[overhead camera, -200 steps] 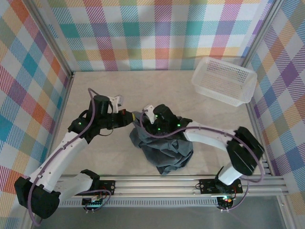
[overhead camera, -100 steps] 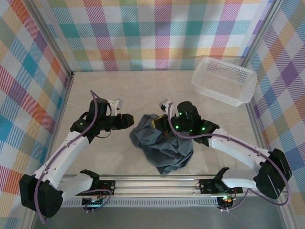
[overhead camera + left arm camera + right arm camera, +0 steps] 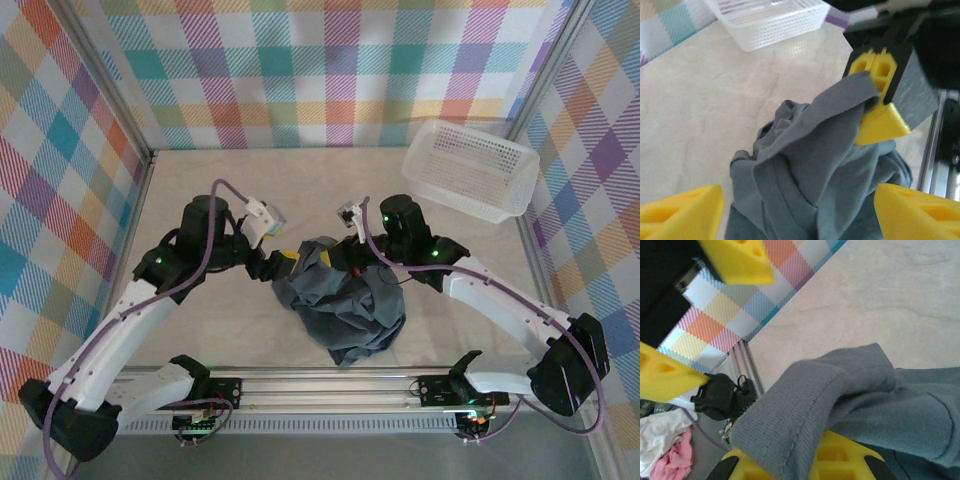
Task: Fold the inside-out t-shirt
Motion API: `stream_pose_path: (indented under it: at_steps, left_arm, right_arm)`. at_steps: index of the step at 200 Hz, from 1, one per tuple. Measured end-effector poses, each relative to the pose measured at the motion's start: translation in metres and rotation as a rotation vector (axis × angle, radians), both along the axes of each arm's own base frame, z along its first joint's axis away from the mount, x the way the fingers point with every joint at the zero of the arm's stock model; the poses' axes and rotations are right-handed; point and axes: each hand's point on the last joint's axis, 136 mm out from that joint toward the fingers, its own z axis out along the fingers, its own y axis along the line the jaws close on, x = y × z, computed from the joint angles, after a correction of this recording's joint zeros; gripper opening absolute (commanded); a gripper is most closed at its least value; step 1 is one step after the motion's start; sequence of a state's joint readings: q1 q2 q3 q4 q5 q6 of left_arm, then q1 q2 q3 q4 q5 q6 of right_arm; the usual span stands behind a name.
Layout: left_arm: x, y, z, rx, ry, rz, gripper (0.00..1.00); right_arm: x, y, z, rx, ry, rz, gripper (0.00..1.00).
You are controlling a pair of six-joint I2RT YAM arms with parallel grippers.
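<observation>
The dark slate-grey t-shirt [image 3: 338, 308] lies crumpled in a heap at the middle of the table; its white tag is hidden. My right gripper [image 3: 346, 264] is at the heap's top edge and shut on a hemmed fold of cloth, which drapes over its yellow finger [image 3: 840, 462]. The left wrist view shows that pinch [image 3: 879, 100] lifting a peak of the t-shirt [image 3: 810, 165]. My left gripper [image 3: 282, 264] is open at the heap's upper left edge. Its fingertips [image 3: 682, 212] stand wide apart on either side of the cloth without touching it.
A white mesh basket [image 3: 470, 168] sits at the back right corner, also seen in the left wrist view [image 3: 767, 17]. Checked walls close in the table on three sides. An aluminium rail [image 3: 330, 385] runs along the near edge. Bare tabletop [image 3: 210, 330] lies left of the heap.
My right arm rose over the heap's top edge, keeping hold of cloth. My left gripper rose a little at the heap's upper left edge.
</observation>
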State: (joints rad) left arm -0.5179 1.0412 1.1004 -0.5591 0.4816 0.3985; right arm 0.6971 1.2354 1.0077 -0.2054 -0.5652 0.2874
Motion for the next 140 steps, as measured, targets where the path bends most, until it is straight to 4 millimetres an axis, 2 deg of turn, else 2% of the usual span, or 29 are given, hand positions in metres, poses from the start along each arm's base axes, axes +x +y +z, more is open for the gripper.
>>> stream_pose_path:
  at_steps: [45, 73, 99, 108, 117, 140]
  left_arm:
    - [0.023, -0.026, -0.011, 0.043, -0.009, -0.120, 0.67]
    - [0.025, -0.038, -0.012, 0.001, 0.001, -0.168, 0.57]
    - [0.025, -0.047, -0.010, -0.028, 0.010, -0.191, 0.39]
    - [0.024, -0.048, -0.009, -0.039, 0.011, -0.195, 0.24]
    - [0.024, -0.050, -0.006, -0.053, 0.009, -0.201, 0.00]
    - [0.022, -0.055, 0.000, -0.089, 0.035, -0.199, 0.00]
  right_arm:
    - [-0.010, 0.002, 0.007, 0.002, 0.000, 0.066, 0.01]
    - [-0.013, 0.003, 0.005, 0.000, 0.012, 0.088, 0.01]
    - [-0.012, 0.006, 0.007, 0.002, 0.010, 0.102, 0.01]
    - [-0.011, 0.007, 0.009, 0.005, 0.009, 0.105, 0.02]
    - [-0.010, 0.008, 0.010, 0.005, 0.008, 0.105, 0.04]
    - [-0.001, 0.005, 0.005, -0.013, 0.007, 0.066, 0.14]
